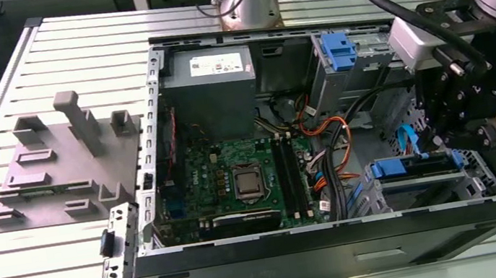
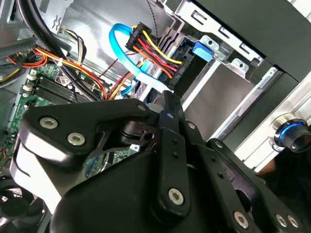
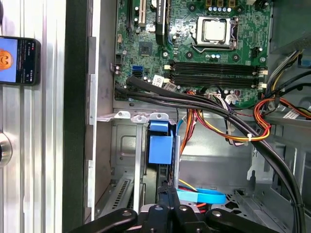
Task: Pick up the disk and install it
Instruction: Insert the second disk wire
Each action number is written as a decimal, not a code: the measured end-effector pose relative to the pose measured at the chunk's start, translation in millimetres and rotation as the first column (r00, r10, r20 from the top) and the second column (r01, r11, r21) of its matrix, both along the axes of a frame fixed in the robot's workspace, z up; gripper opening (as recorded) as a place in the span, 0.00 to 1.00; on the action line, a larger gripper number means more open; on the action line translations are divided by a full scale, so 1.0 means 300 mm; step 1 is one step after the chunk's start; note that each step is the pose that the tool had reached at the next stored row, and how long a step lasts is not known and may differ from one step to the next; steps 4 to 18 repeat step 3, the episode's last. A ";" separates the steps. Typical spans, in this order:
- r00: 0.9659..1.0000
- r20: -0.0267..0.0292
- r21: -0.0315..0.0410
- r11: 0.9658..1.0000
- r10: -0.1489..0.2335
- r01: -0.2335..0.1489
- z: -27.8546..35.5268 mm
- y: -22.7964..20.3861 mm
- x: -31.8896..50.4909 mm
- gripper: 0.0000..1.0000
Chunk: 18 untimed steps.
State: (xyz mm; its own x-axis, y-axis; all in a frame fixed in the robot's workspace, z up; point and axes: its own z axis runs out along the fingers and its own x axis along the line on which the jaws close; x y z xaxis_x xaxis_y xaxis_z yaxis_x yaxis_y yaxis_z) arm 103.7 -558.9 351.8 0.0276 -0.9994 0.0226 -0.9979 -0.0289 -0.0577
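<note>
The disk (image 1: 412, 165) sits in the lower drive bay of the open computer case (image 1: 340, 239), at the exterior view's right. Its blue carrier handle (image 3: 160, 145) shows in both wrist views (image 2: 203, 50), and its dark body runs back from the handle toward my fingers. My gripper (image 1: 451, 145) hangs over that bay with its fingers shut together, tips (image 3: 166, 193) right at the disk's rear end. I cannot tell whether they touch it. A cable plug with red, yellow and black wires (image 2: 148, 46) lies beside the disk.
A flat blue cable (image 3: 201, 196) loops near my fingers, and black and orange cable bundles (image 3: 218, 114) cross the case. The motherboard (image 1: 244, 176), grey power supply (image 1: 210, 78) and an upper blue bracket (image 1: 337, 50) are inside. A grey fixture (image 1: 57, 166) and a phone (image 3: 17, 60) lie on the slatted table.
</note>
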 end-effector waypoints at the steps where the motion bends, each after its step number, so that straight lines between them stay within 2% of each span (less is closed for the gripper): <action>1: 1.000 0.000 0.000 1.000 0.000 0.000 0.005 0.000 0.000 0.11; 18: 1.000 0.000 0.000 1.000 0.000 0.000 0.005 0.000 0.000 0.11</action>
